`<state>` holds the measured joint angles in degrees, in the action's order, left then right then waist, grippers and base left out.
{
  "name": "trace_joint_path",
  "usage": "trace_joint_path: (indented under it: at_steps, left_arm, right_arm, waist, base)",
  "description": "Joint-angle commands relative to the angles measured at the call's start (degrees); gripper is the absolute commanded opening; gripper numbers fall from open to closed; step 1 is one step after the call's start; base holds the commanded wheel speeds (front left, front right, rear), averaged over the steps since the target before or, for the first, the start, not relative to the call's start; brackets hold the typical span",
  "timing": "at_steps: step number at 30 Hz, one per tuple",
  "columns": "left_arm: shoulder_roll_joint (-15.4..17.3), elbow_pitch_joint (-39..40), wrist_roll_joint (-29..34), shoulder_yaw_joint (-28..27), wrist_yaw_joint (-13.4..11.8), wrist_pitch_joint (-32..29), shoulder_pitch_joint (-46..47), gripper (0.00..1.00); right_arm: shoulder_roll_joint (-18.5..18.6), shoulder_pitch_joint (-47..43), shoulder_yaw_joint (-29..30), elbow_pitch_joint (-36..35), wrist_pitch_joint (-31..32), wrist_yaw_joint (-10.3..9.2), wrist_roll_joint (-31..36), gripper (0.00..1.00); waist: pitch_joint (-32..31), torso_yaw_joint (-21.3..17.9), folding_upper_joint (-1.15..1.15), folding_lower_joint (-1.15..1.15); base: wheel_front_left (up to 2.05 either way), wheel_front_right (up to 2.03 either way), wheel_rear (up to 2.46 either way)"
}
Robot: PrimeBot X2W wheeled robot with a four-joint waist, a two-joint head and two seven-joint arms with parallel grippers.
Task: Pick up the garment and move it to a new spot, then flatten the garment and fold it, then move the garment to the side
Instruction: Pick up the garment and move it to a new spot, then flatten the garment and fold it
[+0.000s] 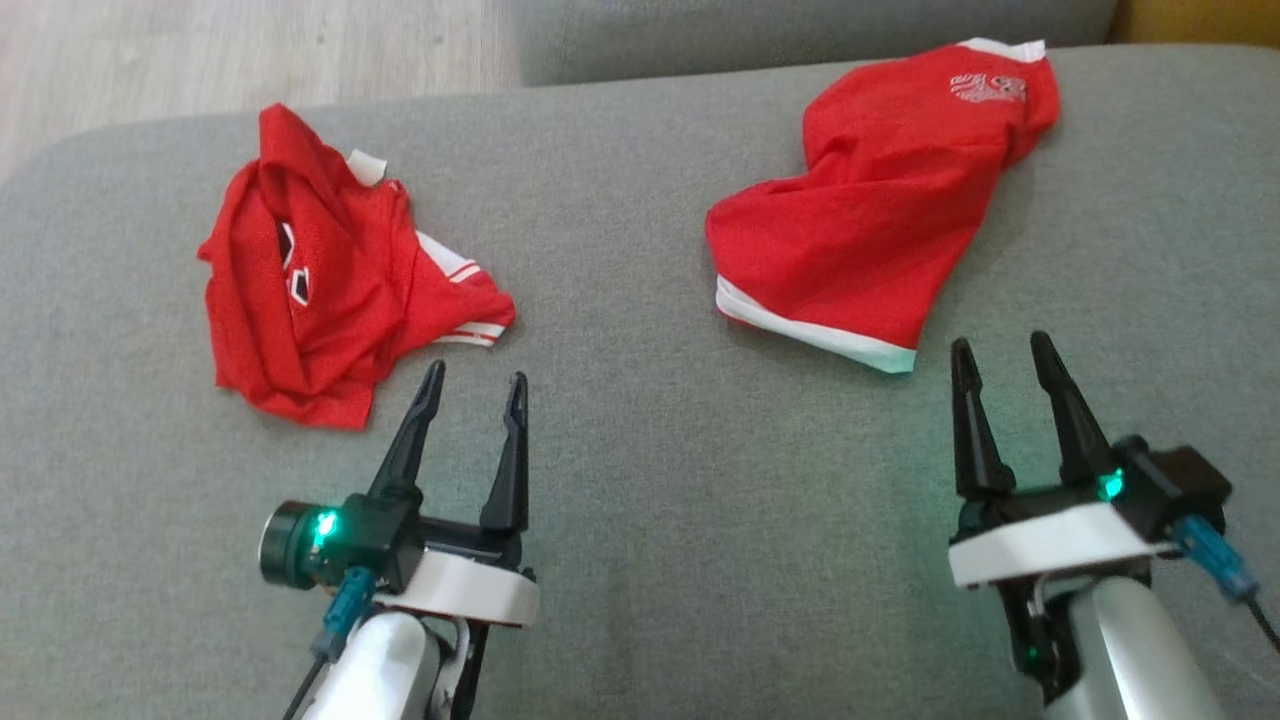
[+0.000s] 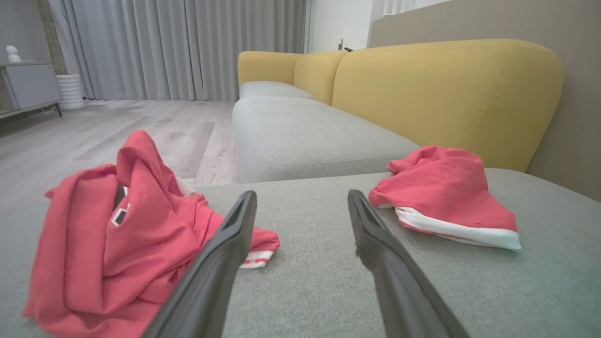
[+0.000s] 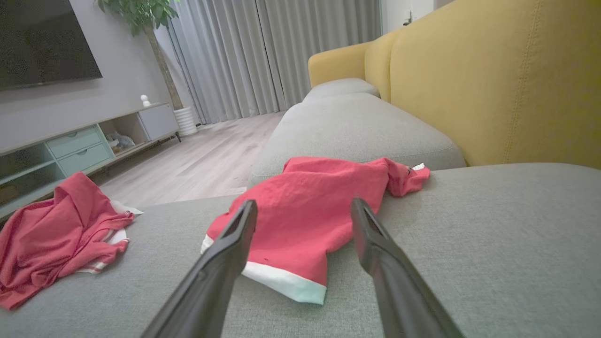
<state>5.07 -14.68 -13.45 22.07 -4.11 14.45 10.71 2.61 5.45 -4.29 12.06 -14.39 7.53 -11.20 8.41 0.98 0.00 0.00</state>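
Two red garments lie crumpled on the grey sofa seat (image 1: 640, 500). The left one (image 1: 320, 280) (image 2: 117, 244) (image 3: 51, 234) is a bunched jersey with white striped trim. At the back right lies the other one (image 1: 880, 210) (image 2: 446, 197) (image 3: 310, 216), red shorts with a white hem. My left gripper (image 1: 475, 385) (image 2: 300, 206) hovers open just in front and right of the jersey, nothing between its fingers. Just in front of the shorts' white hem, my right gripper (image 1: 1005, 350) (image 3: 303, 211) stands open and empty as well.
The seat's left edge drops to a wooden floor (image 2: 94, 136). A second grey cushion (image 2: 305, 136) lies beyond, with a yellow backrest (image 2: 446, 94) along the right. A TV cabinet (image 3: 70, 145) and curtains (image 3: 263, 56) stand far off.
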Motion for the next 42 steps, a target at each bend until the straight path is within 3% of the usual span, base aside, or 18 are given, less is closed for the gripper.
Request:
trace_joint_path:
  at_steps: [1, 7, 16, 22, 24, 34, 42]
  left_arm:
    - [0.02, 1.29, 0.89, -2.26, 0.43, 0.54, 2.69, 1.0]
    - [-0.84, 0.29, 1.97, -2.61, 1.58, 0.54, 4.07, 1.0]
    - [-1.73, -0.74, 2.83, -2.62, 2.3, 0.54, 5.31, 1.0]
    - [-1.94, -1.2, 3.31, -2.95, 2.45, 0.54, 5.67, 1.0]
    - [-1.98, -1.44, 3.39, -3.13, 2.5, 0.54, 5.79, 1.0]
    - [-2.09, -1.94, 3.38, -4.42, 2.72, 0.54, 4.58, 1.0]
    - [-2.16, -1.89, 2.74, -4.86, 2.9, 0.54, 2.44, 1.0]
  right_arm:
    - [0.27, 3.34, -1.16, -0.65, -0.61, -0.04, 0.6, 1.0]
    - [0.27, 7.72, -1.41, 7.74, -0.61, -0.04, -0.14, 1.0]
    - [0.27, 16.04, -2.12, 26.43, -0.52, -0.04, -3.15, 1.0]
    - [0.27, 20.47, -3.64, 33.42, -0.58, -0.04, -4.65, 1.0]
    - [0.27, 21.41, -4.04, 34.09, -0.59, -0.04, -4.11, 0.0]
    - [0.27, 17.88, 2.53, 24.94, -0.6, -0.04, 3.19, 0.0]
    - [0.27, 11.78, 15.23, 15.19, -0.61, -0.04, 16.33, 0.0]
  waist:
    - [0.86, 0.27, 0.0, 0.0]
    - [3.43, 1.62, 0.0, 0.0]
    - [5.71, 3.22, 0.0, 0.0]
    - [6.17, 2.97, 0.0, 0.0]
    - [6.07, 2.58, 0.0, 0.0]
    - [2.9, -0.7, 0.0, 0.0]
    - [-0.58, -4.0, 0.0, 0.0]
  base:
    - [0.0, 0.0, 0.0]
    - [0.0, 0.0, 0.0]
    - [0.0, 0.0, 0.0]
    - [0.0, 0.0, 0.0]
    - [0.0, 0.0, 0.0]
    - [0.0, 0.0, 0.0]
    - [0.0, 0.0, 0.0]
